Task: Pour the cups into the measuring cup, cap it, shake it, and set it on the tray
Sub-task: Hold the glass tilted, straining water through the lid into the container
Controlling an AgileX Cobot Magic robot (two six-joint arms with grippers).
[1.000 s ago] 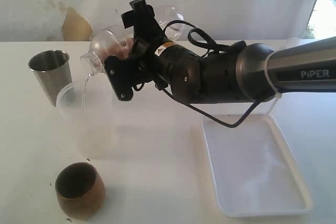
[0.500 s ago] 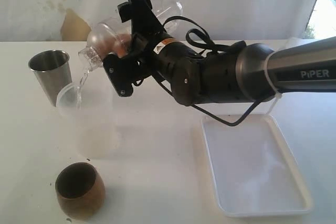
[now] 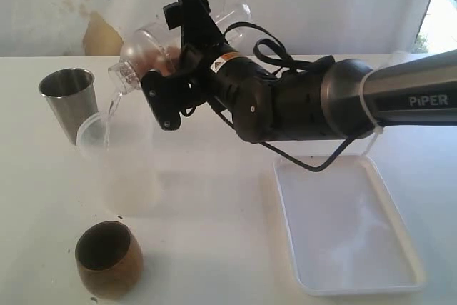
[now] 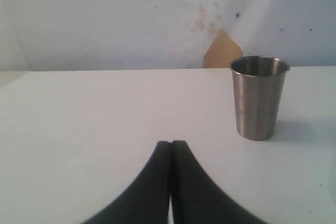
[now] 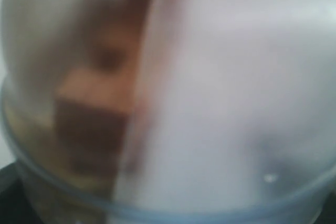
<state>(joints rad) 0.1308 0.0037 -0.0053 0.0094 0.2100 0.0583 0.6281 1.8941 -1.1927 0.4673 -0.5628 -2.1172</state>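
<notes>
My right gripper (image 3: 173, 58) is shut on the clear bottle and holds it tipped over, base up. The bottle's open neck points down to the left. A thin stream runs from the neck into the frosted translucent cup (image 3: 118, 166) below. The right wrist view is filled by the blurred bottle. The steel tumbler (image 3: 68, 101) stands at the left and the wooden cup (image 3: 107, 258) at the front left. The white tray (image 3: 343, 226) lies at the right, bare. My left gripper (image 4: 170, 142) is shut on nothing, over the table short of the steel tumbler (image 4: 259, 98).
A white wall with a tan patch (image 3: 103, 33) stands behind the table. The right arm's dark body (image 3: 307, 101) and its cable hang over the middle of the table, above the tray's far edge.
The right gripper has lifted and tipped the bottle a little further. The stream from the neck widened, then thinned again. The left gripper has not moved.
</notes>
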